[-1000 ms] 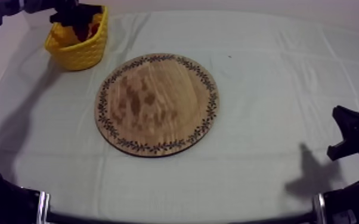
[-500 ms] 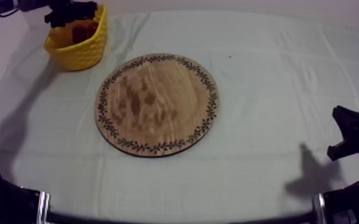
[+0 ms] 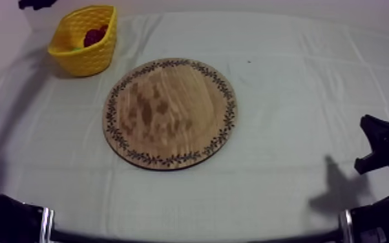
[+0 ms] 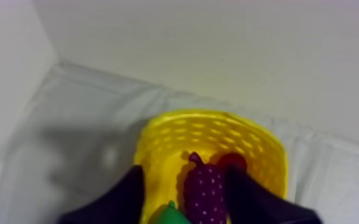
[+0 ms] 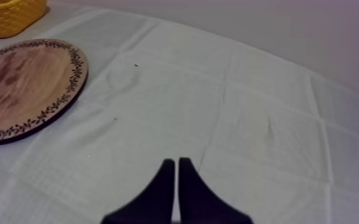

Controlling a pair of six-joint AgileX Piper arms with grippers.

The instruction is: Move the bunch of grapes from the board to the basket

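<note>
The bunch of grapes [image 4: 204,192], purple with pale dots, lies inside the yellow basket [image 4: 158,143], with a small red fruit [image 4: 234,161] and a green pear [image 4: 169,213] beside it. My left gripper [image 4: 183,170] hangs open above the basket, its fingers [image 4: 128,193] apart and holding nothing. From above, the basket [image 3: 92,59] stands at the far left with a dark red shape [image 3: 95,35] inside it, and the left gripper [image 3: 35,3] is just past it at the edge. The wooden board [image 3: 171,113] is bare. My right gripper [image 5: 176,162] is shut on nothing, low over the cloth at the right [image 3: 381,145].
The round board [image 5: 21,83] with its patterned rim lies mid-table, and the basket [image 5: 9,15] is beyond it as seen from the right arm. A pale wall rises right behind the basket. Bare cloth stretches between the board and my right arm.
My left gripper has lifted out of the basket and drawn back toward the far left edge. The basket's contents now show from above. The right arm has not moved.
</note>
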